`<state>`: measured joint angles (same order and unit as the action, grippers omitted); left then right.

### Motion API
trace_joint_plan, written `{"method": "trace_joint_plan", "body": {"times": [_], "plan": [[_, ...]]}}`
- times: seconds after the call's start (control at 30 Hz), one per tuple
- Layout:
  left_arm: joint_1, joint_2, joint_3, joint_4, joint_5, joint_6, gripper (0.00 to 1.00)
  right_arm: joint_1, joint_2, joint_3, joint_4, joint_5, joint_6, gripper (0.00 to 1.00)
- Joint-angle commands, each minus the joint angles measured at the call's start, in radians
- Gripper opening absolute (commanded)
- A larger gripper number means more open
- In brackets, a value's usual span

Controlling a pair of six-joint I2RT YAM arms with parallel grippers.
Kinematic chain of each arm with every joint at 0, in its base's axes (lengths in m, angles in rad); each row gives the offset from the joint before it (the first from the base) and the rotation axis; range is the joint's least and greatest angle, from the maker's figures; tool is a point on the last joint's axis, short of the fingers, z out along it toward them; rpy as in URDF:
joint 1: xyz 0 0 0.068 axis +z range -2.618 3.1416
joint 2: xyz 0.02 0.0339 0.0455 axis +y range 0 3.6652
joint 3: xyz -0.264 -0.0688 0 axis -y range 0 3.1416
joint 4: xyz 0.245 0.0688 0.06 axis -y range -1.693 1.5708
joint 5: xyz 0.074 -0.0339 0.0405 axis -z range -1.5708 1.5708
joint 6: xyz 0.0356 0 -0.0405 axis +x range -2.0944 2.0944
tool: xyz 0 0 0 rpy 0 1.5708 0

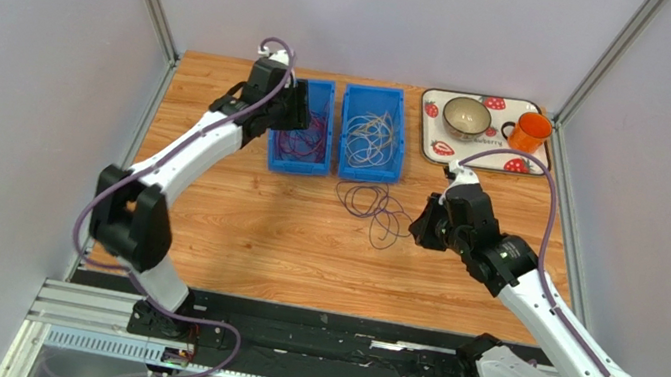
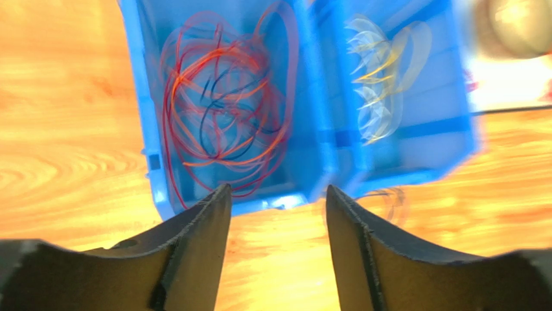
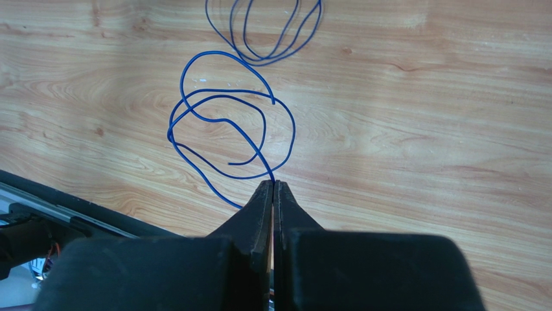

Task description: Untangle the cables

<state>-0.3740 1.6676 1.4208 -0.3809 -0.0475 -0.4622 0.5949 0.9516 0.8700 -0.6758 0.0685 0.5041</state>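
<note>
Right claw (image 3: 273,184) clamped on dark blue cable (image 3: 220,95), loops lying mid-bench. Left claw (image 2: 277,189) apart, empty, above left bin (image 2: 146,129) of red cables (image 2: 220,103), far edge. Advice: lift slowly, watch crossings, avoid tightening.

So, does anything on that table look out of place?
Only the dark blue cable: it sprawls in loops on the table, outside the blue bins holding the other cables. The right gripper pinches it.
</note>
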Motion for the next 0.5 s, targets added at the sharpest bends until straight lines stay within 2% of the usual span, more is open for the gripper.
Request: {"method": "trace_joint_plan", "body": {"times": [0.0, 0.13, 0.2, 0.33, 0.47], "plan": [[-0.052, -0.268, -0.159, 0.074, -0.006, 0.025, 0.61, 0.006, 0.009, 0.096, 0.041, 0.004, 0.007, 0.00], [-0.144, -0.463, -0.409, 0.203, 0.069, 0.042, 0.58, 0.006, 0.048, 0.156, 0.025, 0.019, 0.014, 0.00], [-0.186, -0.537, -0.465, 0.258, 0.110, 0.057, 0.58, 0.009, 0.061, 0.173, 0.025, 0.020, 0.017, 0.00], [-0.299, -0.585, -0.575, 0.338, 0.144, 0.079, 0.57, 0.013, 0.091, 0.213, 0.027, 0.010, 0.027, 0.00], [-0.371, -0.572, -0.619, 0.445, 0.161, 0.074, 0.58, 0.016, 0.096, 0.230, 0.027, 0.007, 0.037, 0.00]]}}
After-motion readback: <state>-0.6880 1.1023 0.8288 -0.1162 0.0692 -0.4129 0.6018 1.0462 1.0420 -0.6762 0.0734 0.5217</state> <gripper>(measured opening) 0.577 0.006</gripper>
